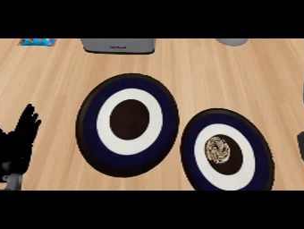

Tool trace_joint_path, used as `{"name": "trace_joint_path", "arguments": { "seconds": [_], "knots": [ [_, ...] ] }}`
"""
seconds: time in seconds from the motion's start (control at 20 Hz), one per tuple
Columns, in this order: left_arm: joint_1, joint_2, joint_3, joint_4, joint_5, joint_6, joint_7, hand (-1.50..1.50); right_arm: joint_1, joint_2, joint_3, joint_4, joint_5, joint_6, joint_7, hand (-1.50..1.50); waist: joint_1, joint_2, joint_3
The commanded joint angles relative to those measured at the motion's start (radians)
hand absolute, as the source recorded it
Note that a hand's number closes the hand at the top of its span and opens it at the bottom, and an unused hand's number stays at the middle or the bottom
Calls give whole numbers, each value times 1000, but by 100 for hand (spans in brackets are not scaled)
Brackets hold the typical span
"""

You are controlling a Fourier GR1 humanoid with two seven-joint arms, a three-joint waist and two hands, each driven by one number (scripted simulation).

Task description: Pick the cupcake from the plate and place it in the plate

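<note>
Sitting upright, apparently, cupcake (pixel 218 150) left of centre on right plate (pixel 196 134); left hand (pixel 13 141) fingers apart; right hand partly seen.

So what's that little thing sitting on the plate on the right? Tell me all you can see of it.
That is the cupcake, seen from straight above: a small round shape with a swirled top in cream and brown. It sits across the left edge of the dark centre of the right-hand plate, which has a white ring and a dark blue rim. Only the plate touches it; no hand is near it. Its sides and wrapper cannot be seen from this angle.
</note>
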Motion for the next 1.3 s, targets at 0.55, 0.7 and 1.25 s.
{"name": "trace_joint_path", "arguments": {
  "seconds": [0.55, 0.7, 1.25],
  "knots": [
    [-247, 83, -37, -162, -19, -198, -120, 0, 218, 78, 797, 69, 409, 203, 37, -150, -15, -20, 28],
    [-260, 81, -15, -125, -11, -213, -127, 0, 370, 102, 761, 154, 326, 138, -188, -150, -26, -16, 29],
    [-241, 34, -23, -177, -80, -224, -90, 0, 311, -71, 579, -156, 365, 207, -53, -150, -20, -27, 26]
  ]
}}
